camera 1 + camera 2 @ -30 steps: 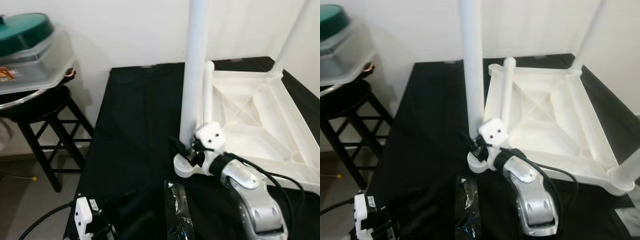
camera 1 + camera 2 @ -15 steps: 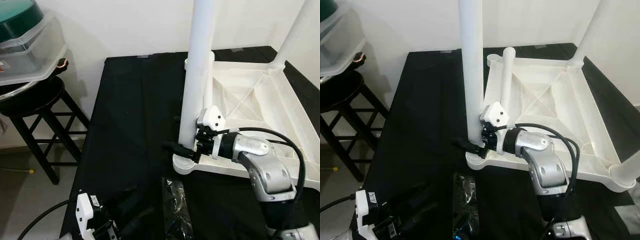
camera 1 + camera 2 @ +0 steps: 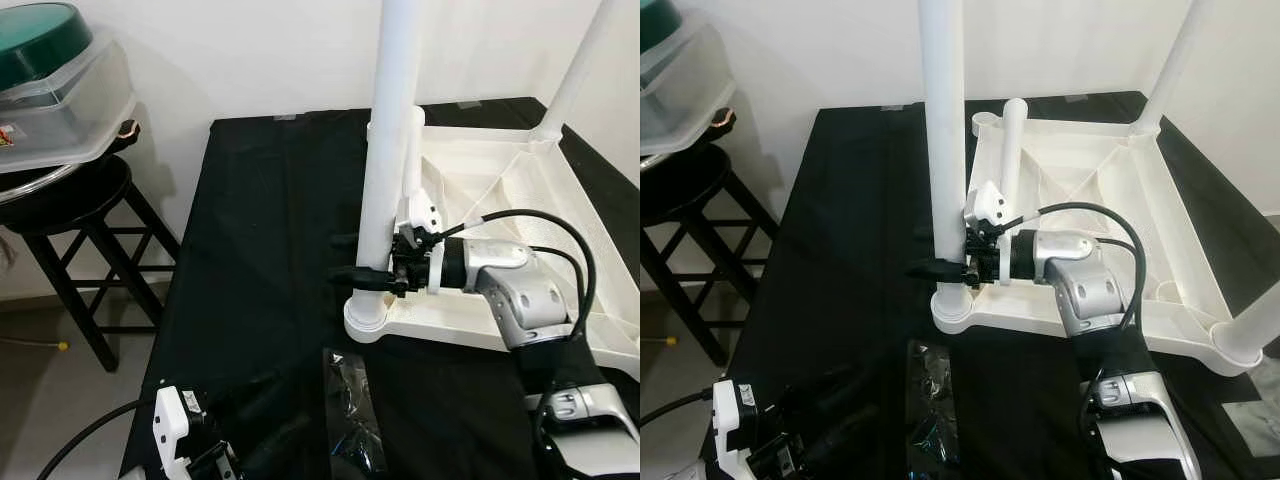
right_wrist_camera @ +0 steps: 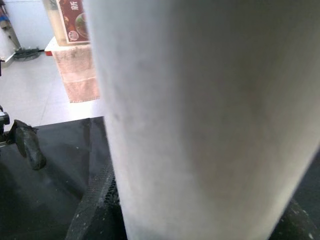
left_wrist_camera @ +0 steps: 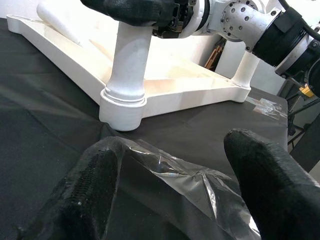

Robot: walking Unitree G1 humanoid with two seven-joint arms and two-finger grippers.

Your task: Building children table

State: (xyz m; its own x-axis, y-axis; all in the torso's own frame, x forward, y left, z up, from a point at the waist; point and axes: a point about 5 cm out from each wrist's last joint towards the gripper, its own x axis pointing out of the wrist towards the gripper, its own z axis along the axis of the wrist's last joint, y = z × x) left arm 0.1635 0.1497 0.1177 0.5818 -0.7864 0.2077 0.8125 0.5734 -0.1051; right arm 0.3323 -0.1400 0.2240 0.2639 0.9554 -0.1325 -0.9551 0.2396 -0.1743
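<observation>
Left eye view shows the white children's table top lying upside down on the black-covered work surface, ribbed underside up. The right gripper reaches in sideways and its two black fingers straddle the near-corner table leg just above the round socket; in the right wrist view the white leg sits between the finger pads, so the gripper looks clamped on it.

The step in hand seems to be seating or twisting this leg into its corner socket. The next move likely calls for keeping the grip square on the tube while pressing or turning it home, without levering the light plastic top off the cloth. A loose fourth leg lies flat inside the frame, apparently waiting its turn.

The held leg stands upright, long axis vertical, its free end rising past the top edge of the head views and its foot end in the socket. Another leg stands at the far right corner, and a third at the near right one.

Left gripper hovers low over the cloth with fingers spread apart, holding nothing, above a crumpled clear plastic bag near the socket. A black stool carrying a clear lidded container stands off to the left.
</observation>
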